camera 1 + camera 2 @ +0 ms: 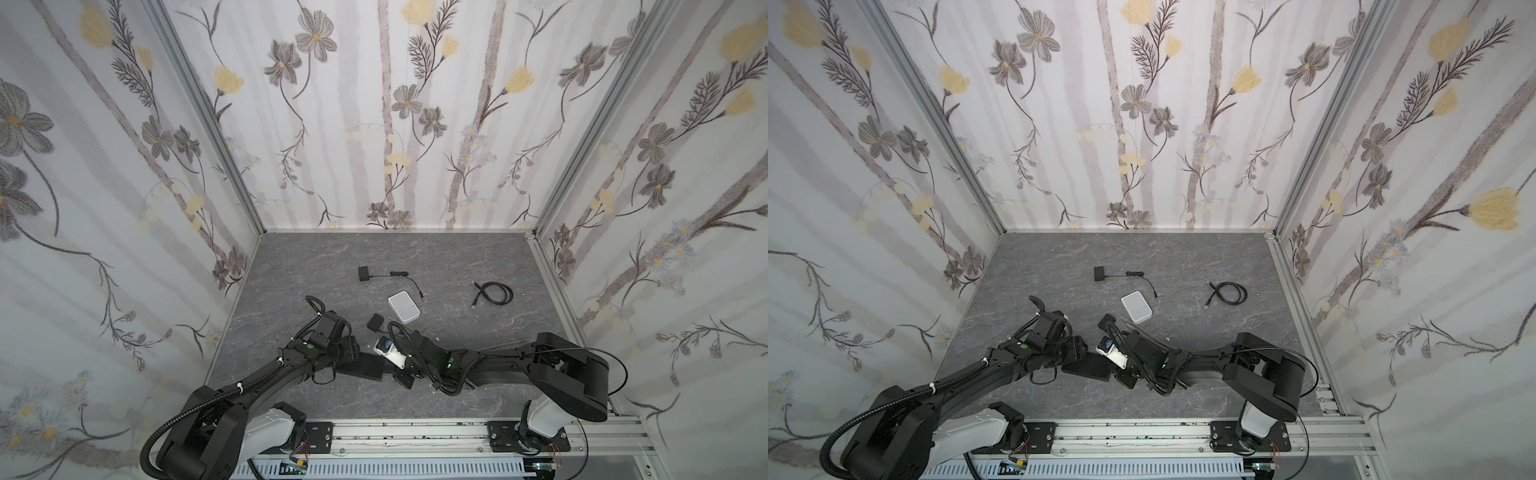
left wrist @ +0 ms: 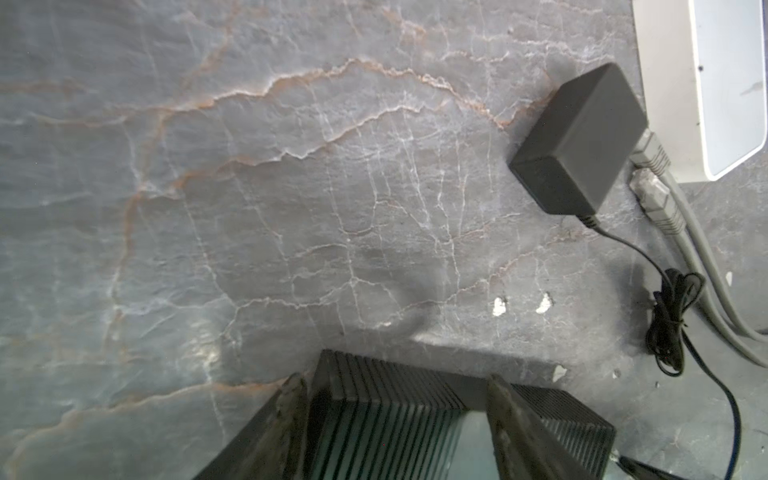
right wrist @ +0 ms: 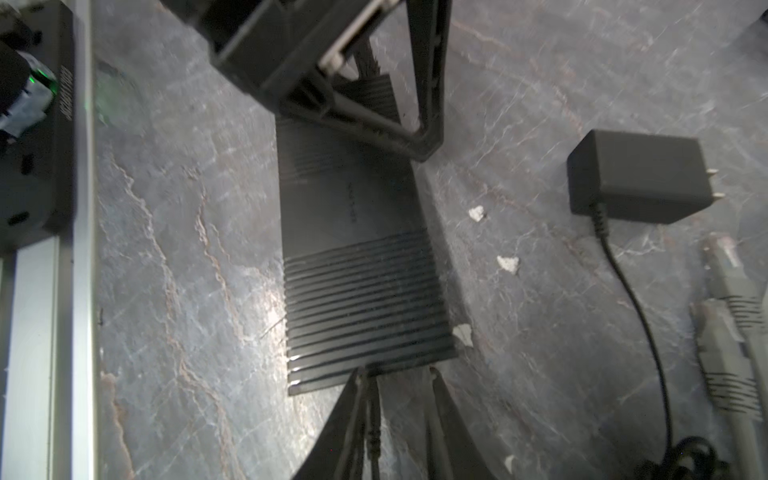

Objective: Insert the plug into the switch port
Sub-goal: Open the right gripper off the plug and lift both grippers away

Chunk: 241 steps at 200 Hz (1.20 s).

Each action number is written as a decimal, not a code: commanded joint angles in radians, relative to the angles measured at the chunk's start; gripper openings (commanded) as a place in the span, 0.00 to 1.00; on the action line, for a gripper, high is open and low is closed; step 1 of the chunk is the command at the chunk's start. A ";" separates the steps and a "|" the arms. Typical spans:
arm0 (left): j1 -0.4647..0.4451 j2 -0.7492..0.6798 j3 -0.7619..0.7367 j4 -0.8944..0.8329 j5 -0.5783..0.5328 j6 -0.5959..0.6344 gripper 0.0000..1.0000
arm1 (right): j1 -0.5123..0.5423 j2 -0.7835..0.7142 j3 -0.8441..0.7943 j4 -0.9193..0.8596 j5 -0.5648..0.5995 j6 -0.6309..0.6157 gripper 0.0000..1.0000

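On the table [image 3: 178, 257], close to the front rail and between the two arms, the black switch [image 3: 357, 232] lies flat. The left gripper [image 2: 395, 380] stands spread astride one end. At the opposite end the right gripper [image 3: 397, 370] is parted, with the plug [image 3: 371, 403] loose between its fingers and reaching the switch's edge. Insertion appears done or nearly so; letting go and backing away remain. The port face is hidden, so seating cannot be confirmed. In both top views the wrists cover that joint.

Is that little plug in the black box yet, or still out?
Apparently in: the black cable ends right at the switch edge, between the right gripper's open jaws. How deep it sits, cannot tell.
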 commanded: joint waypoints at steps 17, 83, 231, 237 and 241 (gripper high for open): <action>0.002 -0.009 0.053 -0.178 -0.133 -0.051 0.86 | 0.000 -0.145 -0.095 -0.004 0.080 0.031 0.38; -0.045 -0.161 0.085 -0.142 -0.008 -0.058 0.86 | 0.003 -0.529 -0.241 -0.067 0.122 0.179 0.48; -0.068 0.096 0.401 0.038 -0.149 0.029 0.83 | -0.402 -0.262 -0.009 0.010 -0.363 0.457 0.51; -0.069 0.108 0.424 0.007 -0.141 0.032 0.82 | -0.401 -0.260 0.002 -0.012 -0.358 0.469 0.51; -0.068 0.108 0.439 -0.016 -0.131 0.032 0.82 | -0.400 -0.259 0.008 -0.025 -0.355 0.477 0.50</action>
